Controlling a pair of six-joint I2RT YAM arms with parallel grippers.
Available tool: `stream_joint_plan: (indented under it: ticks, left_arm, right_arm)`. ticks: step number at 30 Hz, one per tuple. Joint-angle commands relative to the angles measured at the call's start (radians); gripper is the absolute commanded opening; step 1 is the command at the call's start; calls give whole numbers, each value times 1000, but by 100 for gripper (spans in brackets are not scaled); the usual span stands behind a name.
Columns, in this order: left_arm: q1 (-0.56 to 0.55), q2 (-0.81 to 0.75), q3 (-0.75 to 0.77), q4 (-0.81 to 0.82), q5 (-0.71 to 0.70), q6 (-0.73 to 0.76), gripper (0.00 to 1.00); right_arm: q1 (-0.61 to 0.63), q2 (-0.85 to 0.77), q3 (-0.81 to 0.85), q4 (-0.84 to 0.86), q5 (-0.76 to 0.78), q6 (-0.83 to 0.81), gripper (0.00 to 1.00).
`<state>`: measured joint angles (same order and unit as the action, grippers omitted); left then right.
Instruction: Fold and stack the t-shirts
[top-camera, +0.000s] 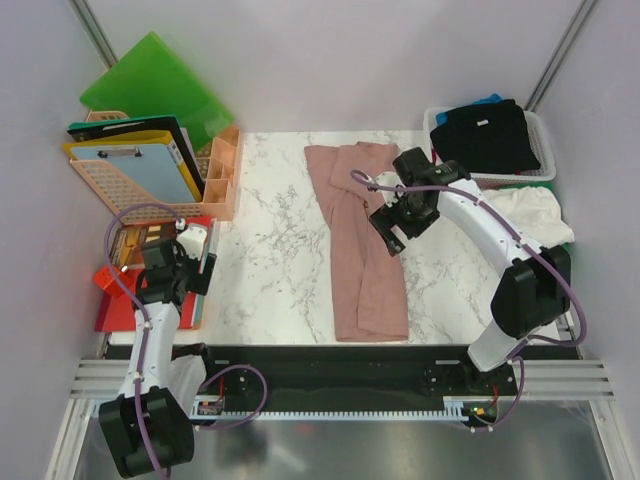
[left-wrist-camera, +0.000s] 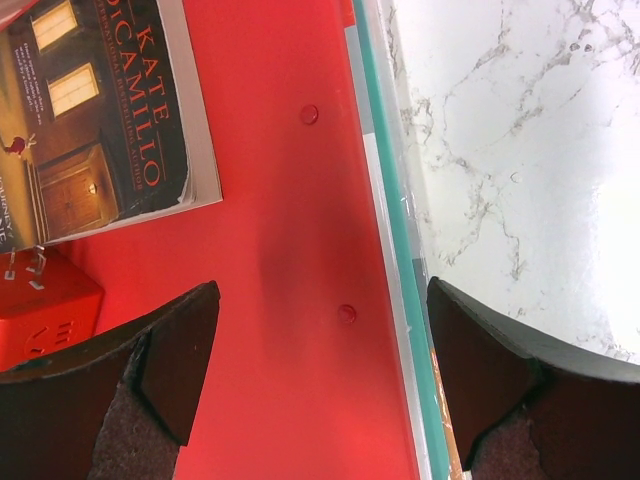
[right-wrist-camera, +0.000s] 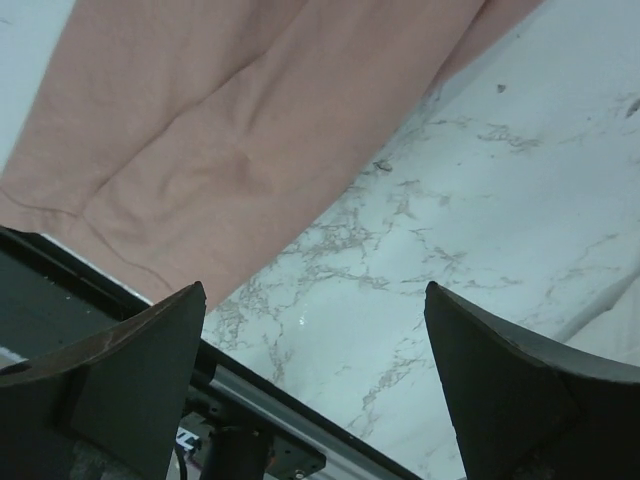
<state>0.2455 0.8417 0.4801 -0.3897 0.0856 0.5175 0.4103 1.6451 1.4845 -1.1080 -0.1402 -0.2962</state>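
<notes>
A dusty pink t-shirt (top-camera: 358, 240) lies folded into a long strip down the middle of the marble table (top-camera: 270, 230); it also shows in the right wrist view (right-wrist-camera: 230, 130). My right gripper (top-camera: 392, 228) hovers open and empty just over the shirt's right edge, its jaws wide apart (right-wrist-camera: 312, 385). My left gripper (top-camera: 205, 262) is open and empty over a red plastic folder (left-wrist-camera: 290, 250) at the table's left edge. A black t-shirt (top-camera: 490, 135) fills a white basket (top-camera: 545, 150) at the back right, with a blue one (top-camera: 487, 101) under it. A white t-shirt (top-camera: 525, 213) lies beside the basket.
A peach rack (top-camera: 215, 185) with clipboards and a green folder (top-camera: 155, 85) stands at the back left. A book (left-wrist-camera: 90, 110) lies on the red folder. The black front rail (top-camera: 330, 360) runs along the near edge.
</notes>
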Motion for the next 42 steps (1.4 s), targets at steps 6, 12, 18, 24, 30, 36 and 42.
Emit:
stream_joint_plan:
  ticks: [6, 12, 18, 24, 30, 36, 42]
  left_arm:
    - [3, -29, 15, 6, 17, -2, 91]
    - [3, -27, 11, 2, 16, 3, 91]
    - [2, -18, 14, -5, 16, 9, 91]
    - [3, -16, 28, -9, 8, 16, 92]
    - [2, 2, 28, -5, 11, 15, 92]
    - [3, 16, 11, 23, 16, 7, 92]
    - [3, 59, 6, 40, 14, 6, 91]
  right_arm:
    - [-1, 76, 215, 49, -171, 46, 98]
    - [1, 292, 265, 149, -170, 86, 98]
    - [1, 511, 497, 211, -96, 149, 98]
    - [4, 665, 750, 175, -82, 201, 98]
    - [4, 716, 744, 186, -45, 200, 98]
    - [8, 705, 629, 263, 48, 226, 98]
    - [13, 722, 599, 278, 71, 224, 98]
